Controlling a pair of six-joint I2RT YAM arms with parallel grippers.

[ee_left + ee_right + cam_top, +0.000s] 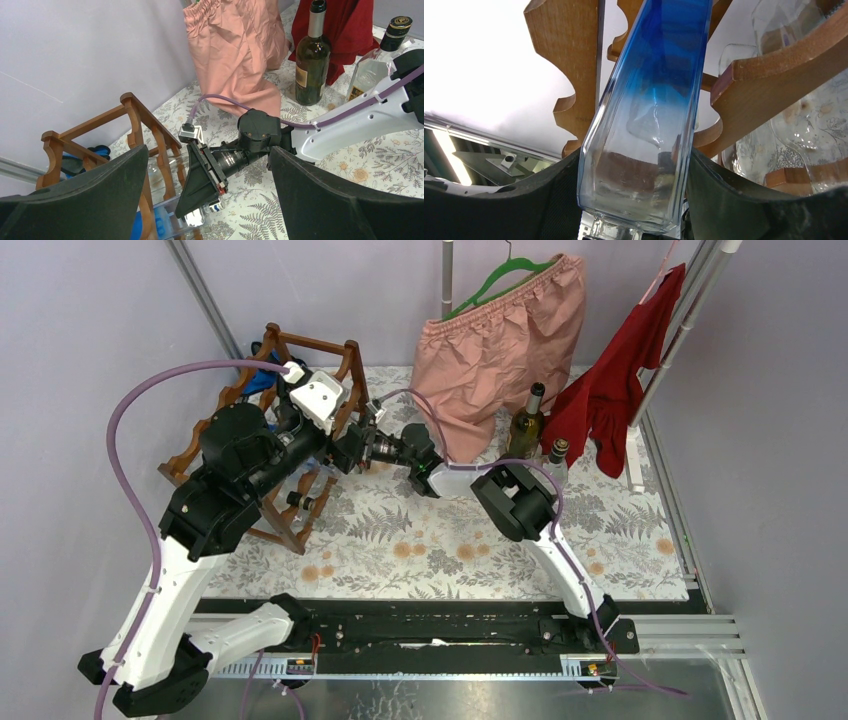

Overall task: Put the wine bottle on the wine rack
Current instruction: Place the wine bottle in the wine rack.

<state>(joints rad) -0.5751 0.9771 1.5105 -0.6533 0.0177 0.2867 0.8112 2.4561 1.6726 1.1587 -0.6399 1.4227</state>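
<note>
The wine bottle (654, 100) is held by the right tool (634, 200), whose fingers are closed partway on the clear lower end of the square glass body. The blue-tinted end points away from the tool, into the wine rack (569, 50). The rack stands at the far left of the bench (620, 540), and it is reached by the right arm stretched across from the right. The bottle's long axis therefore runs leftward from the tool, roughly in line with the tool's own reach. In the right wrist view the bottle is seen between two scalloped rails. Whether it already rests in a cradle cannot be told.

The left tool (207, 195) hangs just above the rack and the right tool, with its fingers spread wide and nothing between them. It is judged that the coming move depends on the bottle's axis being kept square to the rails, so that both ends can be settled into matching scallops before the grip is released.
</note>
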